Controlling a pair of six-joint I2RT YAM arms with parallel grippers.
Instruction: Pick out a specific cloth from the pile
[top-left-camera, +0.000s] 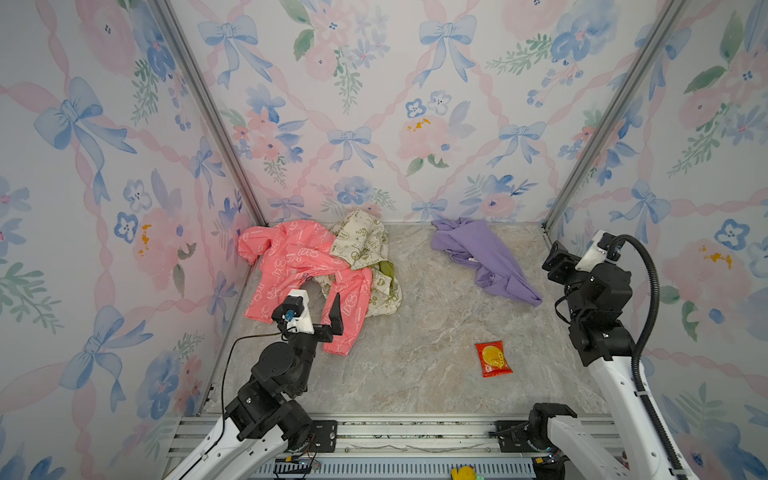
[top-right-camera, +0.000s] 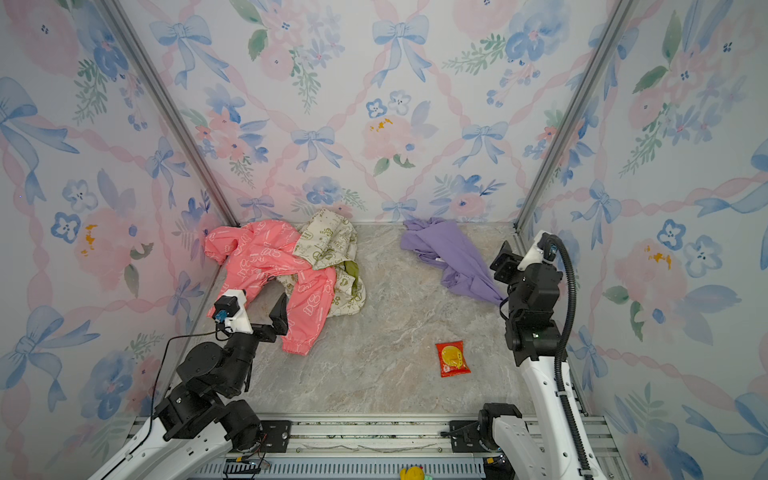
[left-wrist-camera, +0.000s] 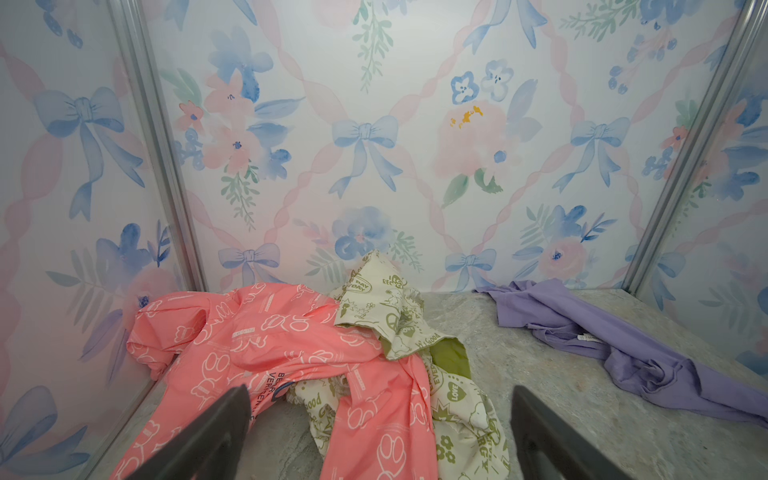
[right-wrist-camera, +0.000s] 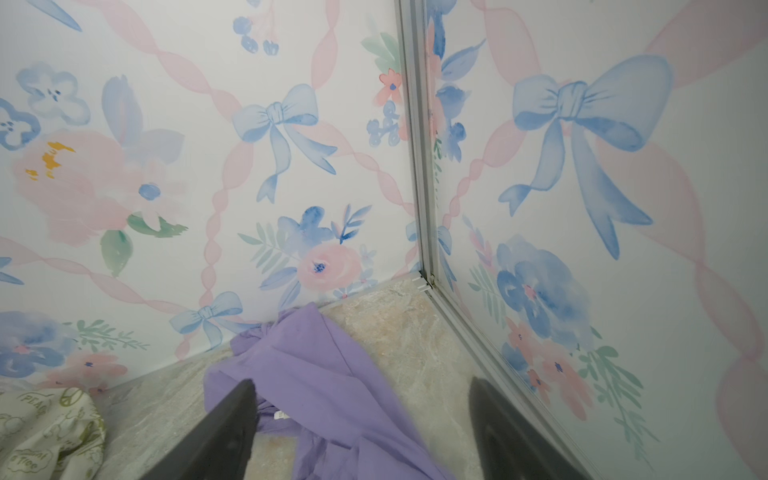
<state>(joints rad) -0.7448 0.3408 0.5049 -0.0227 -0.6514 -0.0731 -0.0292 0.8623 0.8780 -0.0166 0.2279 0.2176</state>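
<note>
The cloth (top-left-camera: 482, 259) (top-right-camera: 453, 257), plain lavender, lies crumpled on the marble floor at the back right, apart from the pile. The pile (top-left-camera: 307, 266) at the back left is a coral-pink printed garment tangled with a cream cloth (top-left-camera: 365, 249) with olive print. My right gripper (top-left-camera: 559, 259) (right-wrist-camera: 363, 392) hangs open just right of the lavender cloth (right-wrist-camera: 324, 386), which lies below its spread fingers and is not pinched. My left gripper (top-left-camera: 318, 307) (left-wrist-camera: 380, 411) stands wide open over the near part of the pink garment (left-wrist-camera: 257, 349), holding nothing.
A red snack packet (top-left-camera: 493, 358) (top-right-camera: 453, 358) lies on the floor at the front right. Flowered walls close in on three sides, with aluminium posts (top-left-camera: 598, 124) in the back corners. A metal rail (top-left-camera: 395, 432) runs along the front edge.
</note>
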